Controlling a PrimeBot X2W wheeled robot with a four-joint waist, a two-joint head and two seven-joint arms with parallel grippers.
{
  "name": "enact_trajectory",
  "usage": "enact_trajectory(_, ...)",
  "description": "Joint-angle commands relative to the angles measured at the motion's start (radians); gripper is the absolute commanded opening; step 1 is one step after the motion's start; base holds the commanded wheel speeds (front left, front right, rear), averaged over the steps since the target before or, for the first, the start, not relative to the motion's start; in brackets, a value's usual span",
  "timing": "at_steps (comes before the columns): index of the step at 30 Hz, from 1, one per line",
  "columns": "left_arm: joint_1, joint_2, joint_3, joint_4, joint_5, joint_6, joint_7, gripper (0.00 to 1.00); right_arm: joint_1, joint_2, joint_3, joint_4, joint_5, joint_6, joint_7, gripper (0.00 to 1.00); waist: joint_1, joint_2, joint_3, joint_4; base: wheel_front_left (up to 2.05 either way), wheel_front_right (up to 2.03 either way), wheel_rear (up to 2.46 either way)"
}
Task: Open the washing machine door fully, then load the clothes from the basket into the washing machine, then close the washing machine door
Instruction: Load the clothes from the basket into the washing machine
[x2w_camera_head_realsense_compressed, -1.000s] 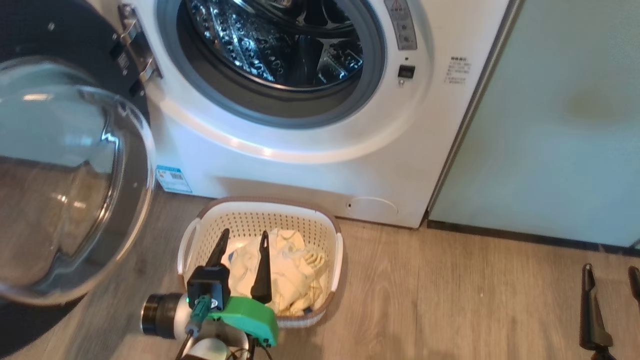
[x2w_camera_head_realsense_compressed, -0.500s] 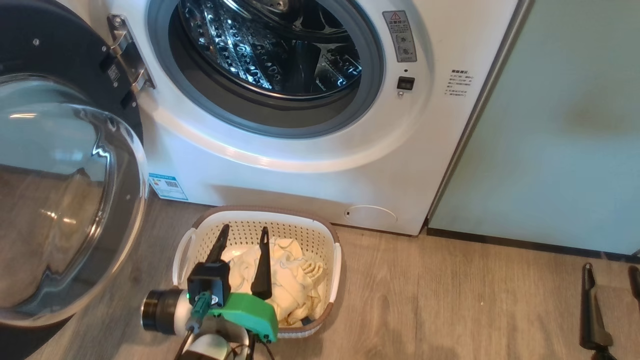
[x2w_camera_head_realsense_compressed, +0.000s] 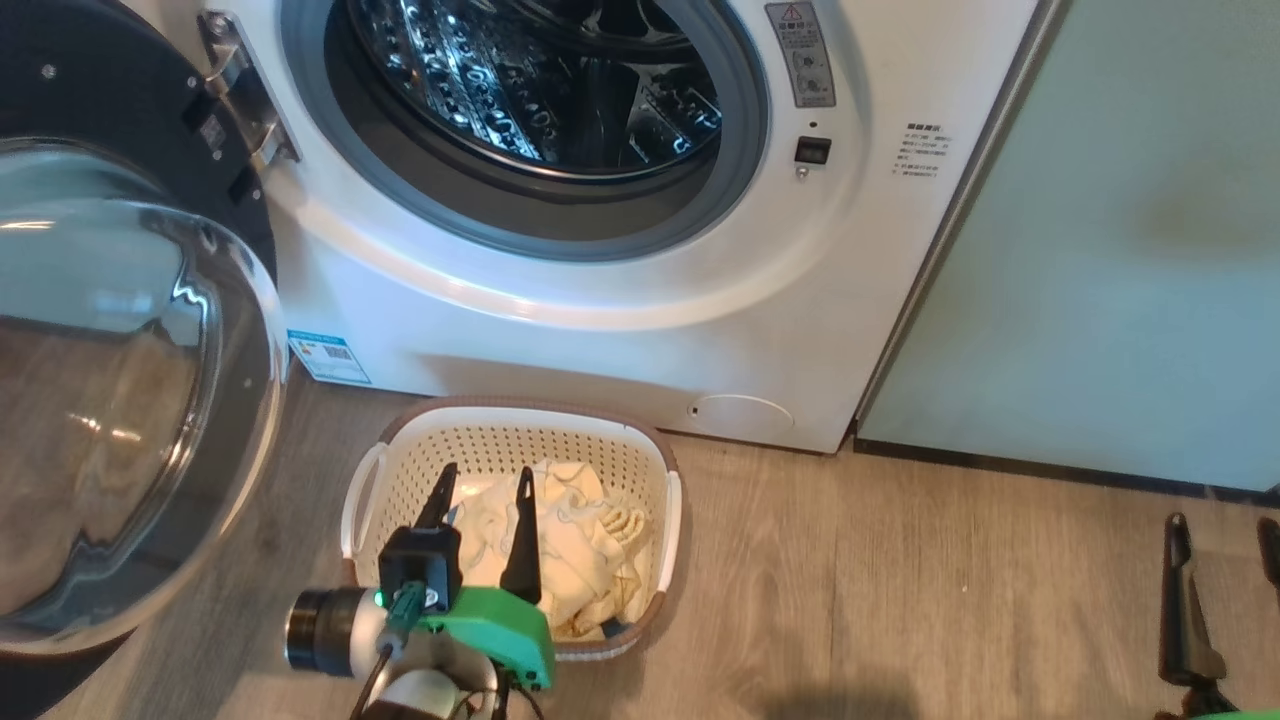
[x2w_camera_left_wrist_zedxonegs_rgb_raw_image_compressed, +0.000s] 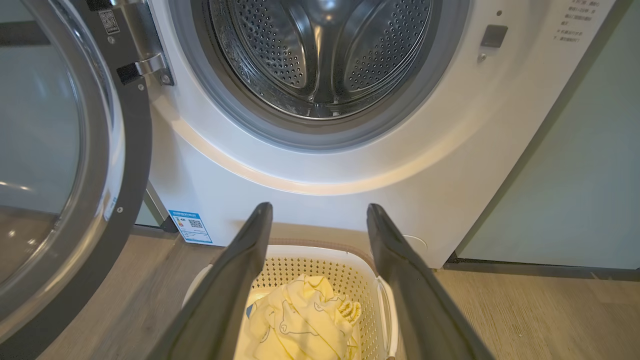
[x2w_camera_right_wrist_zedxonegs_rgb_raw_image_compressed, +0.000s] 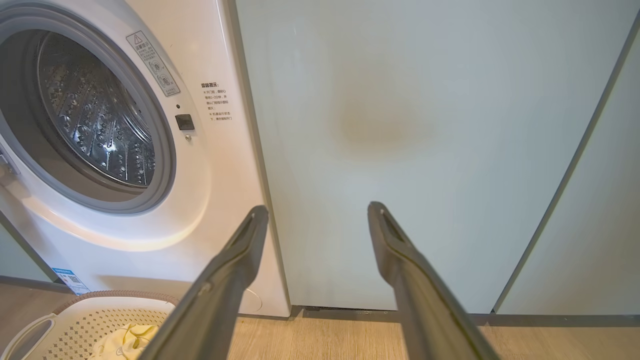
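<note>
The washing machine door (x2w_camera_head_realsense_compressed: 110, 400) stands swung wide at the left of the head view, its glass bowl facing out. The washing machine (x2w_camera_head_realsense_compressed: 600, 330) fills the upper centre, its drum mouth uncovered. Just in front of it, at lower centre, the basket (x2w_camera_head_realsense_compressed: 500, 440) sits on the wooden floor (x2w_camera_head_realsense_compressed: 900, 600) with the clothes (x2w_camera_head_realsense_compressed: 575, 540) heaped inside. The left gripper (x2w_camera_head_realsense_compressed: 487, 470) hangs over the heap, fingers spread apart and holding nothing. At the lower right, the right gripper (x2w_camera_head_realsense_compressed: 1222, 525) is likewise spread, near the pale green cabinet (x2w_camera_head_realsense_compressed: 1120, 250).
</note>
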Motion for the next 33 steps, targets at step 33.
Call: enact_trajectory(33, -0.583, -0.086, -0.076, 0.773, -0.182, -0.226, 0.042, 1.0, -0.288, -0.028, 0.092, -0.067, 0.034, -0.003, -0.007, 1.0, 0.0, 0.0, 0.489, -0.116, 0.0, 0.0, 0.0)
